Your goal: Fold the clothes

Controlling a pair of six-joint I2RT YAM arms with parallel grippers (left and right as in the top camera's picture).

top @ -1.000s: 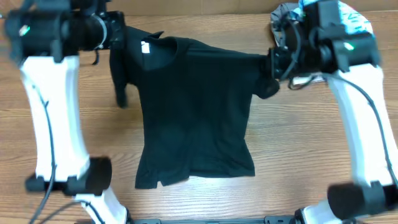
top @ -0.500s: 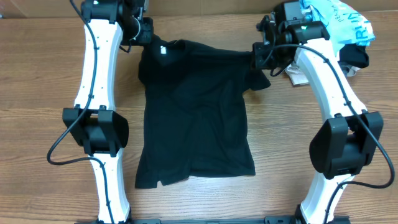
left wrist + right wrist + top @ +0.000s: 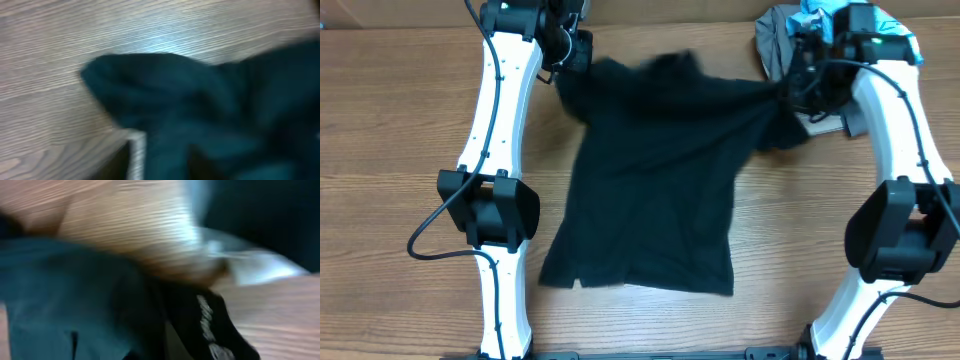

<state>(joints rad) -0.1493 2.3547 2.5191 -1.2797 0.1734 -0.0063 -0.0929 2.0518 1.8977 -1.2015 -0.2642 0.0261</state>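
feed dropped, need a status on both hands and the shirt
Left hand letting go of black T-shirt at one shoulder, right hand gripping it at the other. Shirt between them, hem on table. Garment heap beside right hand.

Left arm (image 3: 498, 110) and right arm (image 3: 898, 120): smooth white links, each running back from a black wrist block at the left claw (image 3: 575, 55) and right claw (image 3: 800, 90). Bulky black joint housing (image 3: 490, 205) far behind each claw, with a thin black cable (image 3: 417, 235) looping from it.
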